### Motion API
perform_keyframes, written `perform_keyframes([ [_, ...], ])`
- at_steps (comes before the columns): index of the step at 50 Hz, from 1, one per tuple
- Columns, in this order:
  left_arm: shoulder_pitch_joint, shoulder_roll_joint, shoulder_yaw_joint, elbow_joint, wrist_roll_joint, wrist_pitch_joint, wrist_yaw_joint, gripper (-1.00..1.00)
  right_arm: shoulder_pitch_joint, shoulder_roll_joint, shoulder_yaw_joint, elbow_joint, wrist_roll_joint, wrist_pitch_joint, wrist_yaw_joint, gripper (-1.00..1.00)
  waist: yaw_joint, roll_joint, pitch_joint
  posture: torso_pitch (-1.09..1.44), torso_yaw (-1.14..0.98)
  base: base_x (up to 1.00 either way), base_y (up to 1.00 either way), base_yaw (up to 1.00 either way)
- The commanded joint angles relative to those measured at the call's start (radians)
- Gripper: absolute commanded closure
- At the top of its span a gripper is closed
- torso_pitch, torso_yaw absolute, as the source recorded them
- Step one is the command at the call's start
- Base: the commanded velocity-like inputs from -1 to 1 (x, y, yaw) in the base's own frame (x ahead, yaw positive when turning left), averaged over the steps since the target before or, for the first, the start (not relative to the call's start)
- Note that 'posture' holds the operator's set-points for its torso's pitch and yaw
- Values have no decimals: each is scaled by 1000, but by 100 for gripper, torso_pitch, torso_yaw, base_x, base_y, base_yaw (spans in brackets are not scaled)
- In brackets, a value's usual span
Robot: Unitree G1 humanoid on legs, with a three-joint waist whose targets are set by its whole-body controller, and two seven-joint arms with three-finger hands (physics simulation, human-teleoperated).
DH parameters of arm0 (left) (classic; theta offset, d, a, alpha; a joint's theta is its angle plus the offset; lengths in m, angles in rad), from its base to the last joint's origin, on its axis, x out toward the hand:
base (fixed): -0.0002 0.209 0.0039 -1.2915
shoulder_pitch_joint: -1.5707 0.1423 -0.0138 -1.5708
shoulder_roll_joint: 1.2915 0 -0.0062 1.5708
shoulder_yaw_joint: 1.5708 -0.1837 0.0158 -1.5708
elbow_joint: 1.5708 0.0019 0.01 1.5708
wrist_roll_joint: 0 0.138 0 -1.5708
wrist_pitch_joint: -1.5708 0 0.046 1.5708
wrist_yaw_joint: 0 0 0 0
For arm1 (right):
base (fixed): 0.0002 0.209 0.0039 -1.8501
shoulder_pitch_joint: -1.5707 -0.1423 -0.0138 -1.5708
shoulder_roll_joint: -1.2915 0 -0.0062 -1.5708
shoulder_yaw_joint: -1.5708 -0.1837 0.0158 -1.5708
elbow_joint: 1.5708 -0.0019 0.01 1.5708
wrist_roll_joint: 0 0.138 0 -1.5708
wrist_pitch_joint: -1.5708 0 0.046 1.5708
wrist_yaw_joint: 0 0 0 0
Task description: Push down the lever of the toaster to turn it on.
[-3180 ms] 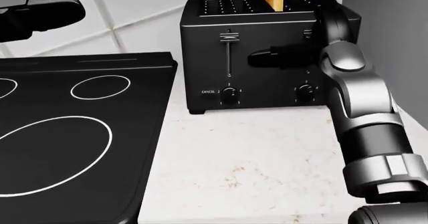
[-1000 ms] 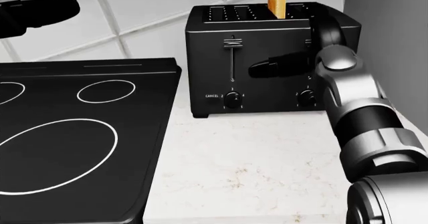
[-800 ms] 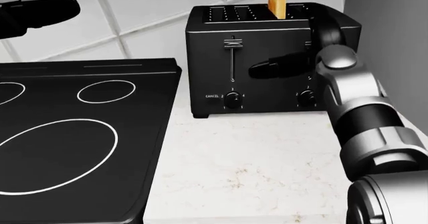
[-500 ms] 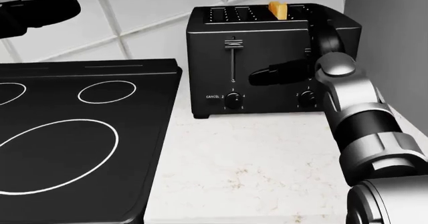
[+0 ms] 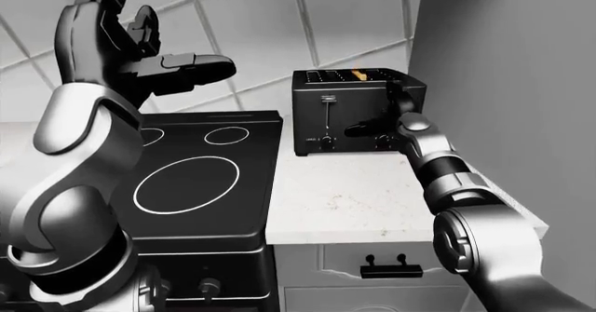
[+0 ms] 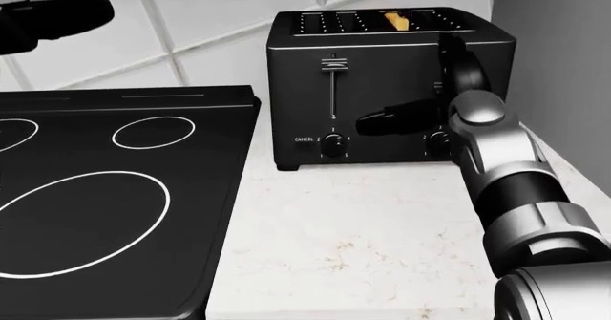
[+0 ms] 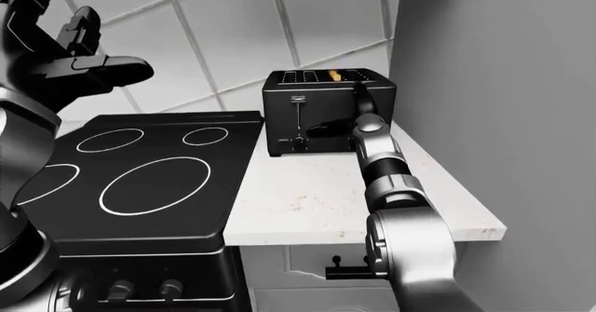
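Observation:
The black toaster (image 6: 382, 83) stands on the counter against the tiled wall, at the upper right of the head view. Its left lever (image 6: 332, 63) sits at the top of its slot. My right hand (image 6: 380, 124) lies across the toaster's right half, open, with fingers (image 6: 401, 116) pointing forward and thumb left. It hides the right lever. An orange slice of toast (image 6: 399, 21) barely shows above the right slots. My left hand (image 5: 191, 67) hangs open, raised high at the left, away from the toaster.
A black stovetop (image 6: 95, 191) with white rings fills the left. The white speckled counter (image 6: 353, 241) lies below the toaster. A grey wall (image 6: 564, 48) closes the right side. Two knobs (image 6: 332, 143) sit low on the toaster's face.
My right hand has slid down the toaster's right face. The toast has sunk from well above the slots to nearly level with them. The left lever and left hand stay put.

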Motion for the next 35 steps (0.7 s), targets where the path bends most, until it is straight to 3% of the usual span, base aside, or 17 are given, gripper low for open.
perform_keyframes([
  [1,-30,10,8,-8,3,-23,-1,-100,-6,-1,-3,22,8,51,8,-100,-1,7,4,-47,0,0,0,0],
  [35,-36,14,13,-9,-3,-20,-1,-100,46,11,-4,42,2,27,5,-100,0,4,3,-47,0,0,0,0],
])
